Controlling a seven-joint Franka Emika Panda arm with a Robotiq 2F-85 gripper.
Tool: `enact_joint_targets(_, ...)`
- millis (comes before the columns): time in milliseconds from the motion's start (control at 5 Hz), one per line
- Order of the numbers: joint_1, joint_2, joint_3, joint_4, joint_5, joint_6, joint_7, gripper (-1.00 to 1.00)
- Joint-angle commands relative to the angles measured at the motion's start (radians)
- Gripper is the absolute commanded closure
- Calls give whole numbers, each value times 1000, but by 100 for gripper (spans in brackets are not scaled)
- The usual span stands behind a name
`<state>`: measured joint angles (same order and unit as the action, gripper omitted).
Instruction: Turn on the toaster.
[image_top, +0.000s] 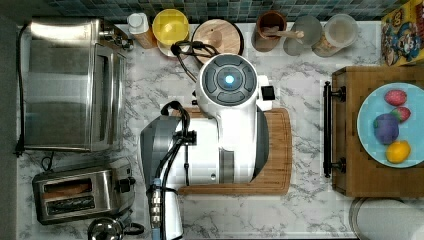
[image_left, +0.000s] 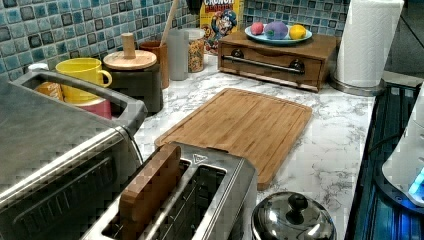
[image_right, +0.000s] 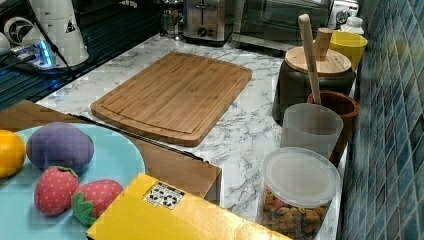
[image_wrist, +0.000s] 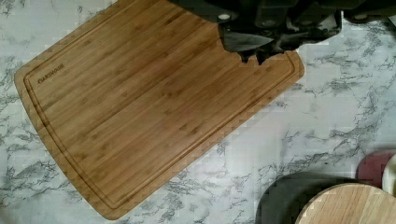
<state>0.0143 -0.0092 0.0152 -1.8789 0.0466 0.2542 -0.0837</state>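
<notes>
The toaster (image_top: 82, 195) is a small steel box at the lower left of the top view, with a black lever and knob (image_top: 125, 185) on the end facing the top view's right. A wooden toast slice (image_left: 150, 187) stands in one slot of the toaster (image_left: 220, 195). In the right view the toaster (image_right: 207, 20) sits far back on the counter. My arm (image_top: 227, 120) hangs over the bamboo cutting board (image_top: 280, 150), well to the right of the toaster in the top view. In the wrist view my gripper (image_wrist: 253, 57) is shut and holds nothing, above the board's edge (image_wrist: 140, 107).
A large steel toaster oven (image_top: 70, 82) stands beside the toaster. A shiny pot lid (image_left: 295, 217) sits near the toaster's lever end. A dark canister with a wooden lid (image_top: 217, 37), a yellow mug (image_top: 170, 27) and jars line the tiled wall. A wooden box (image_top: 350, 175) carries a plate of toy fruit.
</notes>
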Motion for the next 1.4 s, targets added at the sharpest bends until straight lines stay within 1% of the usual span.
enact_joint_targets(200, 0, -1, 1, 0, 1, 5, -21, 100)
enact_joint_targets(400, 24, -2, 27, -60, 1, 34, -73, 100)
enact_joint_targets(600, 59, -41, 63, -151, -7, 115, -120, 100)
enact_joint_targets(800, 84, -58, 88, -196, 28, 151, -145, 100)
enact_joint_targets(1000, 99, -82, 129, -246, 44, 181, -185, 100)
enact_joint_targets(1400, 139, -113, 179, -337, 63, 231, -234, 100)
